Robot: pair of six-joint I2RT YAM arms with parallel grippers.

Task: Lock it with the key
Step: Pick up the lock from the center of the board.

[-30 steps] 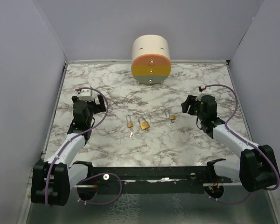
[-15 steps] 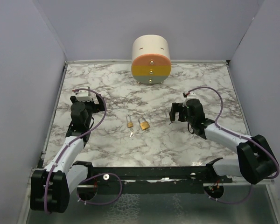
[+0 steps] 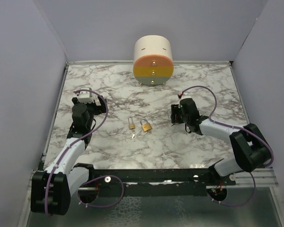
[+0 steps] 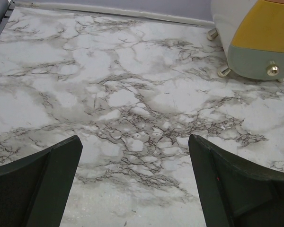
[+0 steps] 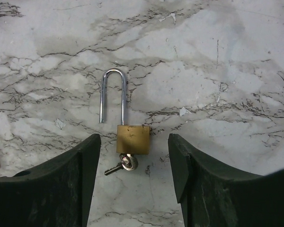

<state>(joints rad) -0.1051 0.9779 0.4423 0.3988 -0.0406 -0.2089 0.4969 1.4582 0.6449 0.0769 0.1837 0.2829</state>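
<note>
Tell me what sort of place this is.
Probably a robot test cell, not a home: plain walls box in a marble-patterned tabletop, with small padlocks laid out as practice props.

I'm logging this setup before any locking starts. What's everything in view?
padlocks: three, brass with silver shackles; two side by side mid-table, a third, shackle open, between the right tool's fingers
keys: two, silver; one loose by the mid-table pair, one at the third padlock's bottom end
drawer unit: one, cream with orange, yellow, grey-green fronts; table's far edge
table: one, grey-veined marble
left tool: one, black, open; over bare marble
right tool: one, black, open; straddling the third padlock
</note>
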